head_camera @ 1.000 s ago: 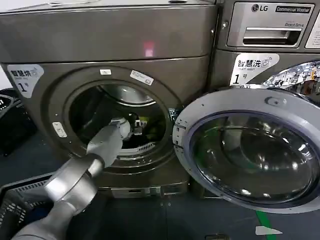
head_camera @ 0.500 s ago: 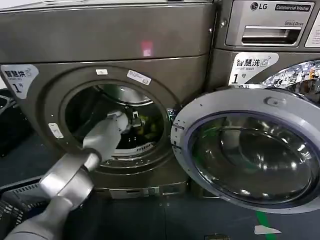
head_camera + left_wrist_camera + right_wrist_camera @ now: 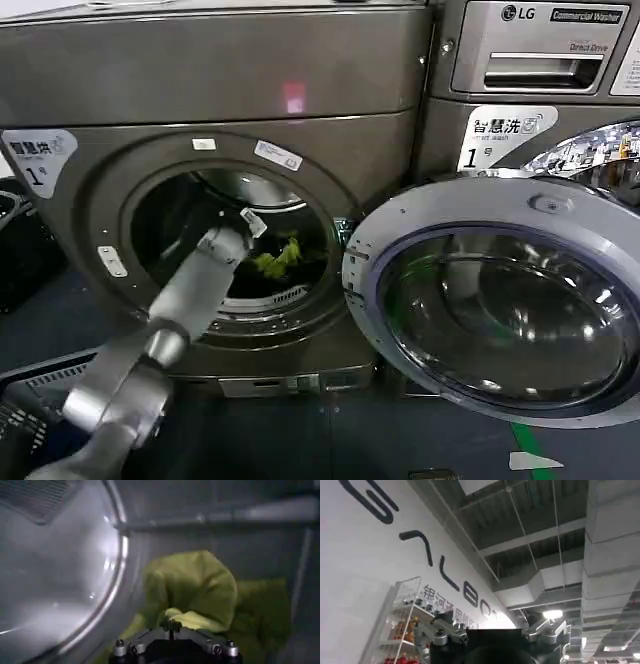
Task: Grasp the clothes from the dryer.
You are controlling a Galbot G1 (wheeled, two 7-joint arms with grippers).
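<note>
Head view, left to right: your left gripper sits inside the porthole of the large dark grey-brown metal dryer, arm crossing the lower-left rim. The grey-rimmed round glass door hangs swung wide at right, leaving the opening free. The left wrist view adds the crumpled yellow-green cloth against the steel drum wall, bunched at the gripper's fingertips; I cannot tell its finger state.
</note>
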